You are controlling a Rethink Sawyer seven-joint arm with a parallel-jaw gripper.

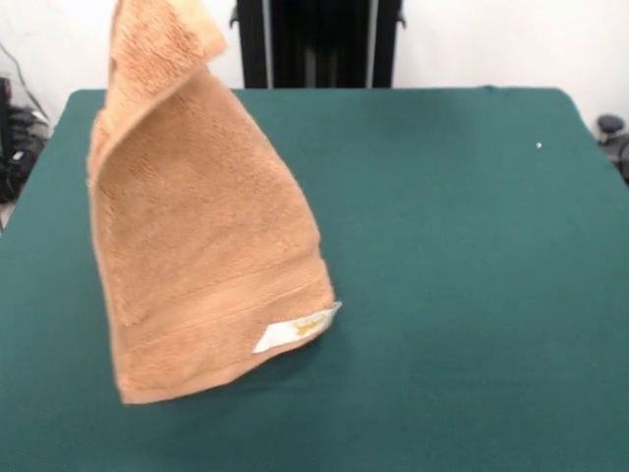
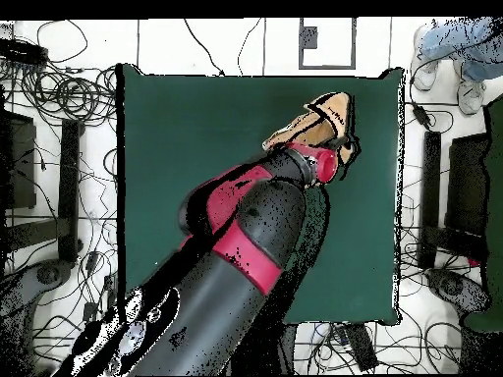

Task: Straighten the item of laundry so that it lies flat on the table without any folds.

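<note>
The tan-orange towel (image 1: pixel 201 231) hangs in the air over the left part of the green table (image 1: pixel 472 256). Its top runs out of the front view's upper edge. It droops in a narrow, folded cone, with the border bands and the white tag (image 1: pixel 295 329) at its lower edge, which hangs just above the cloth. In the overhead view the red and black arm reaches diagonally across the table (image 2: pixel 187 128). My gripper (image 2: pixel 334 145) at its end holds the bunched towel (image 2: pixel 314 118) from above. The fingers themselves are hidden by the wrist and the towel.
The robot's black pedestal (image 1: pixel 316 41) stands at the table's far side. A person's legs and shoes (image 2: pixel 462 49) show at the overhead view's upper right corner, off the table. Cables and equipment lie on the floor around the table.
</note>
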